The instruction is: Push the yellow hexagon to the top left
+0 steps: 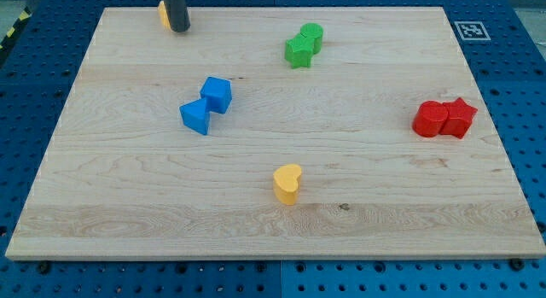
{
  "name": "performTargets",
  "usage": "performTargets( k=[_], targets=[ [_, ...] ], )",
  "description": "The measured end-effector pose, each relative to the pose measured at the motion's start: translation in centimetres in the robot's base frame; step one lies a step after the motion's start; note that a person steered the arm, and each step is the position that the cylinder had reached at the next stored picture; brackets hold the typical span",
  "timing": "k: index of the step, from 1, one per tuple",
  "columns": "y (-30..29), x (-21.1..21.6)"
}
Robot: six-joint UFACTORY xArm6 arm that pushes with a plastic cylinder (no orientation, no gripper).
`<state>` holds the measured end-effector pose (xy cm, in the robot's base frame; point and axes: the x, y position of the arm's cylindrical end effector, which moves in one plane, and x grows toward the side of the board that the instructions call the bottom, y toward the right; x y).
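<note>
Yellow hexagon [162,13] at board [358,213] edge

Blue blocks: a blue cube [217,94] and a blue wedge-like block [195,116] are sitting touching, left of the board's centre.
Green blocks: a green cylinder [312,36] and a green star-like block [299,51] are touching near the top edge.
Red blocks: a red cylinder [429,119] and a red star [459,117] are resting together by the right edge.
Yellow heart [287,183]: lying toward the bottom edge, mid-board.
Wooden board [358,187]: lying on blue pegboard [520,84].
Marker tag [469,30]: sitting off the top right corner.

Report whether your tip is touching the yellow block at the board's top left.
Cannot tell. In the camera view my tip overlaps the yellow block, which peeks out on the rod's left; the rod hides any contact or gap.
</note>
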<state>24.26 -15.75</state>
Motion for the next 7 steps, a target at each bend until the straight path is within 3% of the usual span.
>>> performTargets(
  k=[1,2,4,6,7],
  targets=[
    [5.0,1.2],
    [7.1,-0.8],
    [1.4,-5.1],
    [-2.2,-5.1],
    [-1.2,-5.1]
  ],
)
